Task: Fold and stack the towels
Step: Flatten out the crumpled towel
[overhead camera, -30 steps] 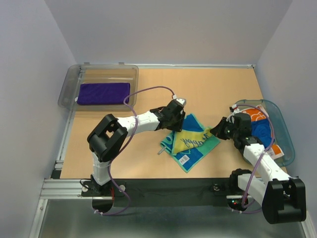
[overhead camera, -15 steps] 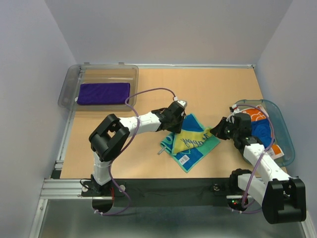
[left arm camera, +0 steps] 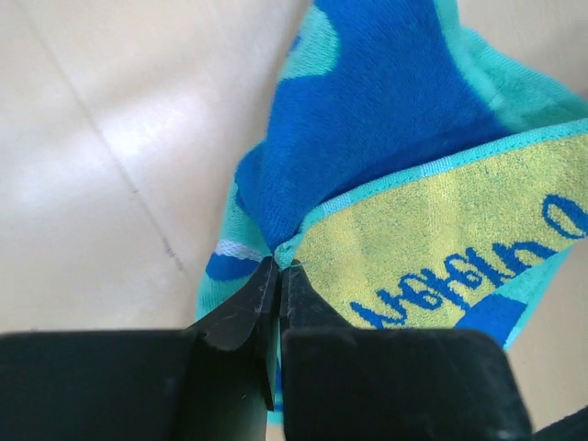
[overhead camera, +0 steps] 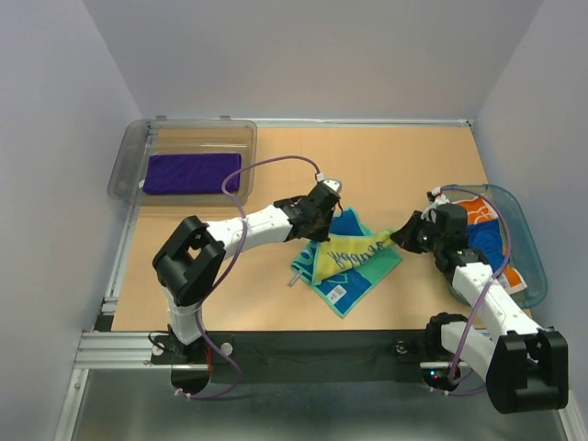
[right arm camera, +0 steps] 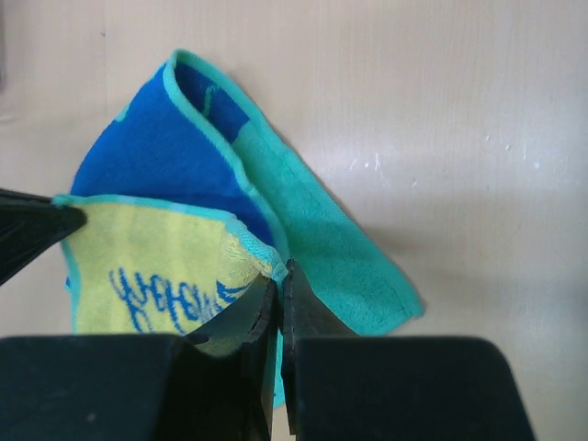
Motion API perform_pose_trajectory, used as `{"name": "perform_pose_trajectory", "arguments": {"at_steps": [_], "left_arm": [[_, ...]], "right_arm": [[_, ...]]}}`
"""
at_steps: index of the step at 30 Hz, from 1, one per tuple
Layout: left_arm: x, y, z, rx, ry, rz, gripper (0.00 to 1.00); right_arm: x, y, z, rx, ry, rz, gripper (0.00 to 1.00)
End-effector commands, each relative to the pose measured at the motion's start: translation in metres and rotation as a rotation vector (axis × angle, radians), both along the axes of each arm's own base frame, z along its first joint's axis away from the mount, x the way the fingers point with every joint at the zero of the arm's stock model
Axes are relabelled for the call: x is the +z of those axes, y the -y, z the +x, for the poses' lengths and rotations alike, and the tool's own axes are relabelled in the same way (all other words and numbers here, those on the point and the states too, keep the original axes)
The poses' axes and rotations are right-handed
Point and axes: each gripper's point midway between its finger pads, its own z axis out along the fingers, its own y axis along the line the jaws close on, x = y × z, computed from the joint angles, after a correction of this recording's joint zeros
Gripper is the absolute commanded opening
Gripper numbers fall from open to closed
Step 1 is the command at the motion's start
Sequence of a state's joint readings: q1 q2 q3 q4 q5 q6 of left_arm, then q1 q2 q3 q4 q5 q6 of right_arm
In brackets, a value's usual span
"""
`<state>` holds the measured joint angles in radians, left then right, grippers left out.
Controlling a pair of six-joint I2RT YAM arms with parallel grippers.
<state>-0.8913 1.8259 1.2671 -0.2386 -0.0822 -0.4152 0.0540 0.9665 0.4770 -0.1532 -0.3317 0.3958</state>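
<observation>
Showing, at the far left, a folded purple towel (overhead camera: 191, 173) lying flat inside the clear bin (overhead camera: 124, 170), well apart from both arms. Pinching the teal towel (overhead camera: 354, 271) at the left corner of its yellow flap with the left gripper (overhead camera: 322, 237), jaws pressed together on the cloth just where the yellow face meets the blue one. Spreading that towel across the middle of the table (overhead camera: 230, 285), between the two claws, partly folded, the yellow lettered flap lying over the blue and teal layers. Clamping the flap's right corner with the right gripper (overhead camera: 398, 240), jaws likewise closed tight on the fabric. Showing, at the far right, a blue towel (overhead camera: 482, 243) and a white towel with orange prints (overhead camera: 473, 212) bunched together inside the teal basket (overhead camera: 537, 276), just beside the right arm.
</observation>
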Motion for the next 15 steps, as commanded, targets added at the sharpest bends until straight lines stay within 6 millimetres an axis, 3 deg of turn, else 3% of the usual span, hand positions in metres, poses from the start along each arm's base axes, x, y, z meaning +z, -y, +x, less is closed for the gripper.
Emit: {"name": "perform_pose_trajectory", "arguments": {"at_steps": [1, 6, 9, 12, 15], "left_arm": [[0.089, -0.007, 0.019, 0.044, 0.185, -0.062, 0.03], [0.119, -0.025, 0.022, 0.076, 0.248, -0.067, 0.0], [0.126, -0.031, 0.023, 0.086, 0.26, -0.071, 0.0], [0.122, -0.033, 0.024, 0.076, 0.25, -0.092, 0.01], [0.099, -0.021, 0.019, 0.031, 0.195, -0.128, 0.08]], "right_arm": [[0.034, 0.008, 0.029, -0.026, 0.101, -0.05, 0.05], [0.051, 0.015, 0.051, -0.054, 0.129, -0.087, 0.05], [0.066, 0.014, 0.065, -0.054, 0.159, -0.088, 0.05], [0.076, 0.012, 0.076, -0.045, 0.174, -0.079, 0.05], [0.073, 0.005, 0.075, -0.02, 0.162, -0.053, 0.05]]}}
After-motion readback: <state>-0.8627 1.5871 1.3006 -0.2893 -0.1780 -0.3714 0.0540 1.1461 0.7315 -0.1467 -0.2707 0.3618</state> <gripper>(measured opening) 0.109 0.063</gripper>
